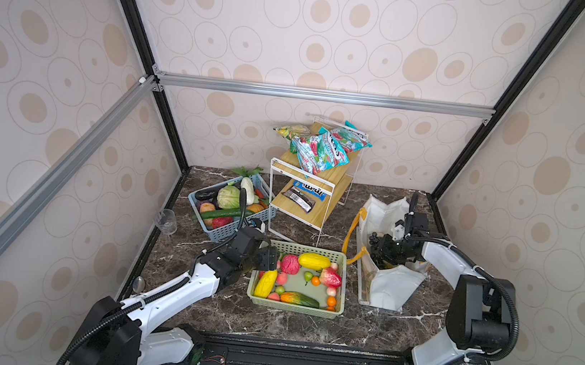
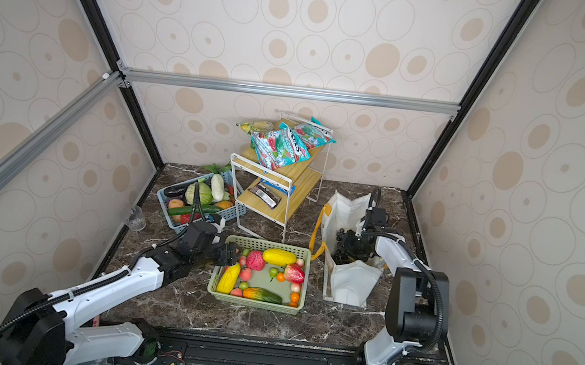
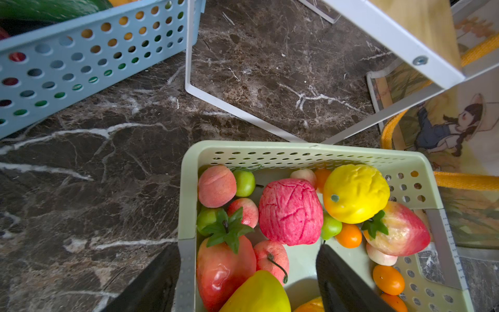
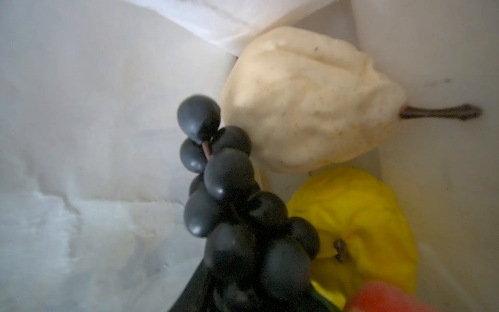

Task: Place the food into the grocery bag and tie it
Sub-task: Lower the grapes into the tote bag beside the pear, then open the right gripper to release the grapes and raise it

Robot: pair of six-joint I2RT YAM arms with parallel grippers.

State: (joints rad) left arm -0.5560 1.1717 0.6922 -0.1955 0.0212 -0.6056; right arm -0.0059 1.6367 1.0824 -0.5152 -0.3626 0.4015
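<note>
The white grocery bag stands open at the right, its yellow handles hanging on the left side. My right gripper reaches down into its mouth. Inside, dark grapes hang right in front of the jaws and hide them; one black finger shows beside the bunch. A white pear and a yellow citrus lie on the bag's floor. My left gripper is open, straddling the left wall of the green basket, which holds several toy fruits.
A blue basket of vegetables sits at the back left, close to my left arm. A white-framed wooden shelf rack with snack bags stands behind the green basket. A clear cup is near the left wall.
</note>
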